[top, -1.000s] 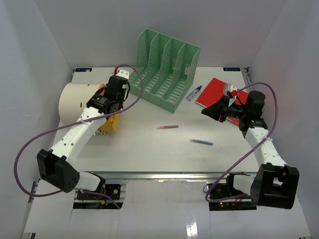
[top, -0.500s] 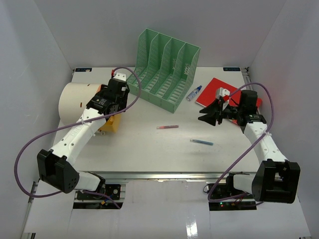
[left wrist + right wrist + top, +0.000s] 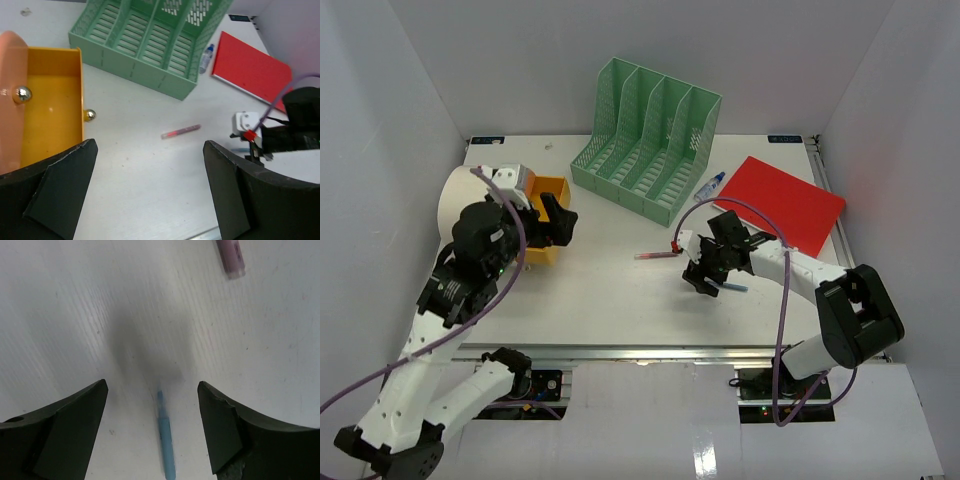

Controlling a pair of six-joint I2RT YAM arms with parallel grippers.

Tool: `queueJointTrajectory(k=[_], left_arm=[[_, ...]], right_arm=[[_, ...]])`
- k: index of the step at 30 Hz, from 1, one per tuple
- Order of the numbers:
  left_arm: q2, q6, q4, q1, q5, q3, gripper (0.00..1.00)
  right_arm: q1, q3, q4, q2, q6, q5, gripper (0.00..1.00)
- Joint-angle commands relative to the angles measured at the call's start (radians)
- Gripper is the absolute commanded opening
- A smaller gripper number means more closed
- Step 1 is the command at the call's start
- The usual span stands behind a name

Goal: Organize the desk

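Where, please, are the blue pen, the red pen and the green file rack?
blue pen [image 3: 165, 437], right wrist view, its barrel
red pen [image 3: 181, 131], left wrist view, its barrel
green file rack [image 3: 621, 190], top view, front wall

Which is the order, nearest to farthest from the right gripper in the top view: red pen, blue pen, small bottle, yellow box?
1. blue pen, under the right gripper
2. red pen, just left
3. small bottle, farther back
4. yellow box, far left
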Motion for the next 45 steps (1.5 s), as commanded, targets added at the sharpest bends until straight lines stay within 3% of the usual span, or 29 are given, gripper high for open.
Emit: queueJointTrajectory(k=[1, 5, 9, 12, 16, 23, 26, 30, 35, 39, 45], left_arm=[[-0.157, -0.098, 0.017, 0.003, 0.139, -0.117, 0.98], [-0.232, -0.115, 0.000, 0.002, 0.153, -0.146, 0.98], [-0.277, -0.138, -0.029, 0.003, 0.175, -0.140, 0.98], [-0.305, -0.158, -0.041, 0.002, 0.189, -0.138, 0.98], [-0.346, -0.187, -0.050, 0.002, 0.200, -0.137, 0.98], [-0.404, -0.226, -0.067, 0.004, 0.201, -0.116, 0.98], [-0.418, -0.239, -0.072, 0.004, 0.201, -0.103, 0.98], [-0.435, -0.270, -0.070, 0.002, 0.200, -0.063, 0.98], [-0.467, -0.306, -0.059, 0.004, 0.177, -0.034, 0.98], [-0.504, -0.342, -0.058, 0.002, 0.146, -0.011, 0.98], [-0.549, -0.369, -0.066, 0.002, 0.102, 0.050, 0.98]], right_arm=[[0.017, 0.020, -0.086, 0.015, 0.023, 0.173, 0.82], [0.018, 0.009, -0.115, 0.019, -0.043, 0.199, 0.83], [0.020, 0.006, -0.158, 0.061, -0.140, 0.193, 0.74], [0.018, 0.008, -0.159, 0.097, -0.165, 0.209, 0.62], [0.015, 0.009, -0.168, 0.131, -0.182, 0.200, 0.37], [0.015, 0.014, -0.200, 0.161, -0.198, 0.141, 0.09], [0.015, 0.022, -0.215, 0.155, -0.220, 0.112, 0.08], [0.069, 0.129, -0.311, 0.095, -0.366, 0.068, 0.08], [0.246, 0.372, -0.364, 0.072, -0.607, 0.194, 0.08], [0.404, 0.593, -0.350, 0.143, -0.800, 0.327, 0.08], [0.523, 0.868, -0.194, 0.284, -1.015, 0.423, 0.08]])
